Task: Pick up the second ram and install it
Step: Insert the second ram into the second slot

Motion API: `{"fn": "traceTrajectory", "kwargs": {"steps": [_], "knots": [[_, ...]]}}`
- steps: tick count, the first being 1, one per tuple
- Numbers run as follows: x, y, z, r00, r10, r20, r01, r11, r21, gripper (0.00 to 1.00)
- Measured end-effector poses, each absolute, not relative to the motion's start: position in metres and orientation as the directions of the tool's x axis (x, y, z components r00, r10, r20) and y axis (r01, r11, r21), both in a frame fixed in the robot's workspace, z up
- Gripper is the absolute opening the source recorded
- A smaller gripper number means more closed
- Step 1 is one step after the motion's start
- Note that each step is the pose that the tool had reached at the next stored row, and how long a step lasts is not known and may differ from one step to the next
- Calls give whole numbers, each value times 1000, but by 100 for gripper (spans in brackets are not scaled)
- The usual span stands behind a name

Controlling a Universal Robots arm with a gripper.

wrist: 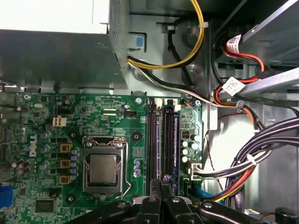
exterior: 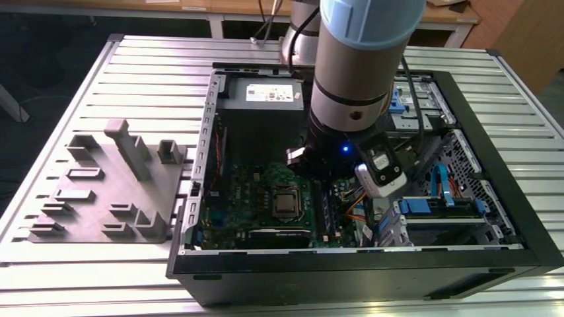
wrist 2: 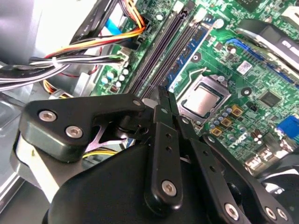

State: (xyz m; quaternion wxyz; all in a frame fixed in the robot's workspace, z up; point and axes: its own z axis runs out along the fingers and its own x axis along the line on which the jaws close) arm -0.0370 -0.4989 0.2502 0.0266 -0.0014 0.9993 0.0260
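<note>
Standing edge-up in its slot, the ram [wrist: 164, 140] seems seated beside another stick [wrist: 174, 140], one end under the claw [wrist: 161, 183], which is pressed together, inside the case [exterior: 352, 281] on the bench [exterior: 132, 66]; insertion looks done, full latching I cannot confirm
</note>
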Motion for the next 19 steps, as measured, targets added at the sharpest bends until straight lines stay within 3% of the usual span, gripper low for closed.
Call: {"fn": "traceTrajectory", "kwargs": {"steps": [19], "knots": [[-35,-493,237,-999,-1,-53,-4,999,55,8]]}}
